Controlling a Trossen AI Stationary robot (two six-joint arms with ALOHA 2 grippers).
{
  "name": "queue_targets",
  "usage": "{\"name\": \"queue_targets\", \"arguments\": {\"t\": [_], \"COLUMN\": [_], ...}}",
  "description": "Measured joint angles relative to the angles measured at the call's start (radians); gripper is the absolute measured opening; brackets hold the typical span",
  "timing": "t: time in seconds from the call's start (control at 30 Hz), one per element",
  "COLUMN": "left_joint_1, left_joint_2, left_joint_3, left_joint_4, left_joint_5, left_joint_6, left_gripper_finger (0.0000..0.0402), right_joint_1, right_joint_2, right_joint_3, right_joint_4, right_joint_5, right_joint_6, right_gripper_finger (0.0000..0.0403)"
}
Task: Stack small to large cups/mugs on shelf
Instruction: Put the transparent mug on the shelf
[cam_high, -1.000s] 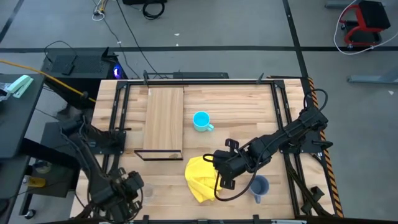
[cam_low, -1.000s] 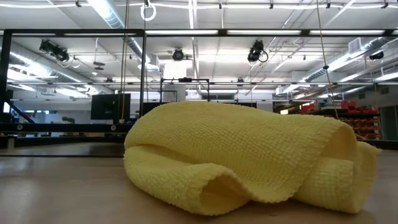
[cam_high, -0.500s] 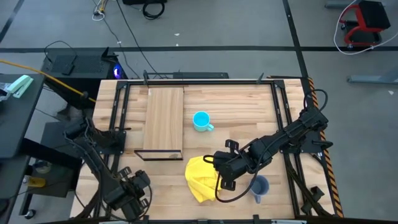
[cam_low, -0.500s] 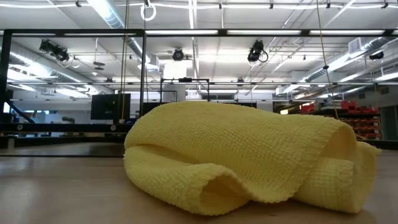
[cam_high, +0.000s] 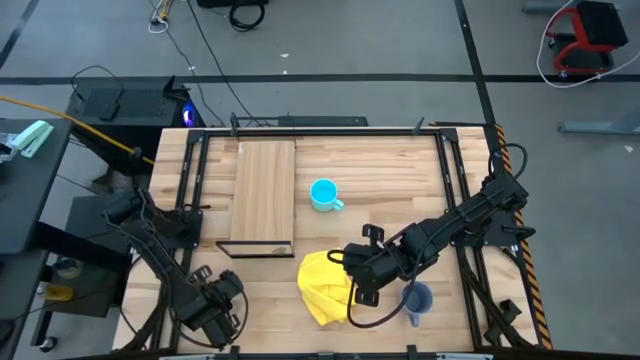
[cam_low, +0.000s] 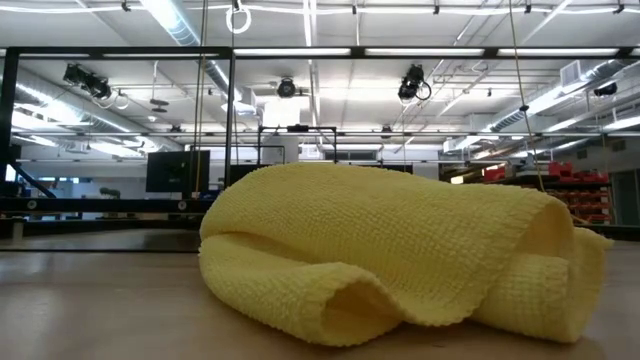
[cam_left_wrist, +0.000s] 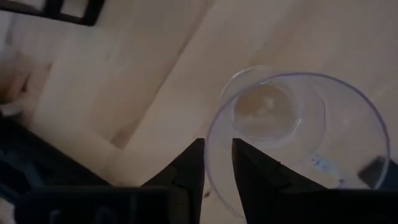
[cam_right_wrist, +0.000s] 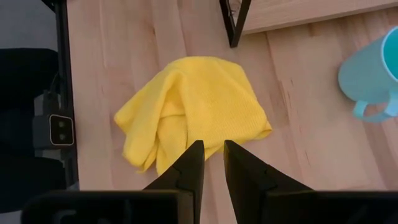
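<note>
Now your left claw (cam_left_wrist: 216, 163) is about to pinch the clear cup's (cam_left_wrist: 292, 140) rim at the worktop's (cam_high: 400, 170) near-left corner, for carrying to the shelf (cam_high: 264, 195). Your right claw (cam_right_wrist: 208, 163), fingers nearly together and empty, hovers by the yellow cloth (cam_right_wrist: 186, 109).

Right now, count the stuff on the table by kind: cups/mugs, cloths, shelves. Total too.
Mugs with a handle: 2, the cyan mug and the grey-blue mug.
Clear cups: 1, the clear cup, its rim between the left claw's fingers.
Cloths: 1, the yellow cloth.
Shelves: 1, the wood shelf.
Total: 5.
</note>
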Motion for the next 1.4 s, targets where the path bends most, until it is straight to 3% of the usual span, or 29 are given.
{"name": "queue_targets", "arguments": {"t": [0.27,0.57,0.87,1.1,1.4], "left_joint_1": [0.009,0.062,0.168,0.313,0.536], "left_joint_2": [-0.001,-0.013,-0.015,-0.014,-0.013], "left_joint_3": [0.001,0.006,0.252,0.474,0.571], "left_joint_4": [0.056,0.156,0.135,0.007,0.010], "left_joint_5": [0.000,0.031,0.005,-0.102,-0.110], "left_joint_6": [0.026,0.131,0.382,0.619,0.875], "left_gripper_finger": [0.0015,0.0008,0.0007,0.0006,0.0006], "right_joint_1": [0.000,0.000,0.012,0.046,0.087], "right_joint_2": [0.000,0.000,0.000,0.000,0.000], "right_joint_3": [0.000,0.000,0.000,0.001,0.001], "right_joint_4": [0.001,0.002,-0.004,-0.183,-0.283], "right_joint_5": [0.001,0.017,0.014,0.049,0.120], "right_joint_6": [0.000,-0.007,0.006,0.210,0.330], "right_gripper_finger": [0.0070,0.0070,0.0070,0.0070,0.0070]}}
